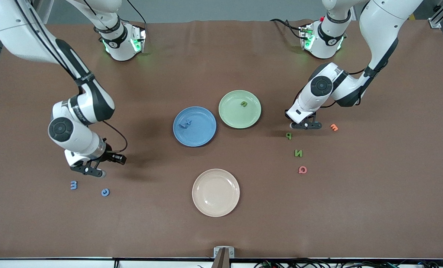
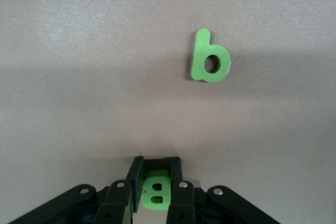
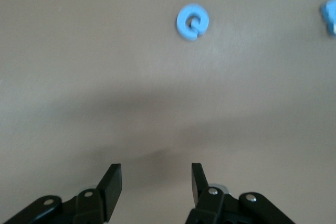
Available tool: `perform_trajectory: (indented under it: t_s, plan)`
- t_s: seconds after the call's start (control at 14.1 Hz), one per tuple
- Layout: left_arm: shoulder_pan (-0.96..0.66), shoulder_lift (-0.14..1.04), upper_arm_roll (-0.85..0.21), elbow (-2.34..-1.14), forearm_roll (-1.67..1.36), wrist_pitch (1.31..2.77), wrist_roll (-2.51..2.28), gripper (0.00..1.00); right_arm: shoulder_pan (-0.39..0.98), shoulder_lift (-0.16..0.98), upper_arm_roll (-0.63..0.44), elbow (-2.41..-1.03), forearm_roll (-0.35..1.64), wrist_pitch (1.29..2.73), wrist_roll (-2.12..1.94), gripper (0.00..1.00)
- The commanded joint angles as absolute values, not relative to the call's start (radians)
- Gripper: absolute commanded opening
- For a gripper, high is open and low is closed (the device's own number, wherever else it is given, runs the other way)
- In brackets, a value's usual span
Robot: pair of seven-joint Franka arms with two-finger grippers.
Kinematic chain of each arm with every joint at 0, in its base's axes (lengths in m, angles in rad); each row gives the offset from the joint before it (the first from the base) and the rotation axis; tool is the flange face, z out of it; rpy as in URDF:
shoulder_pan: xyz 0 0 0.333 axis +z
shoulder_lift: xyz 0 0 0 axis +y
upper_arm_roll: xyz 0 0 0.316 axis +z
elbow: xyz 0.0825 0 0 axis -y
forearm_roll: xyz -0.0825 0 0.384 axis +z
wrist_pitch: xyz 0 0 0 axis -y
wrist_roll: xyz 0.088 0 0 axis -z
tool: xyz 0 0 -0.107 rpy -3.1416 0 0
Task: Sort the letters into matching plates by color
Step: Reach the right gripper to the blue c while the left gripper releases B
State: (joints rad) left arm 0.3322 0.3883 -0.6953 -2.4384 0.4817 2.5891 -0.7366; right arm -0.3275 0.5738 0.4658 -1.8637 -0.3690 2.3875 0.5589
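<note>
Cream plate (image 1: pixel 215 192), orange letter (image 1: pixel 333 127), pink letter (image 1: pixel 302 170) lie clear of plates.

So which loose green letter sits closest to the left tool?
Start at the pale green round plastic plate and move toward the left arm's end of the table. Beside the left tool lies a small chunky green letter P; the green letter N lies nearer the front camera.

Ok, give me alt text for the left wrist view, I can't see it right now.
The left gripper has its jaws shut on a green letter B, just above the brown table. A second green letter, shaped like a lowercase b, lies flat on the table nearby.
</note>
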Motion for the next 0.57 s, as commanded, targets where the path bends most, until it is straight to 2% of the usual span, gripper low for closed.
perform_trajectory:
  t_s: [0.0,0.28,0.5]
  plan:
    - [0.334,0.388,-0.693,-2.448,0.503,2.554,-0.762,0.18,-0.308,0.702,0.430,-1.711,-0.478,2.375,0.509,0.62]
    - [0.344,0.351,-0.753,-2.409,0.474,2.481,-0.770,0.17,-0.304,0.825,0.410,-1.593,-0.563,2.381,0.495,0.62]
    - [0.345,0.341,-0.824,-2.332,0.414,2.422,-0.847,0.17,-0.296,0.863,0.410,-1.548,-0.566,2.381,0.488,0.62]
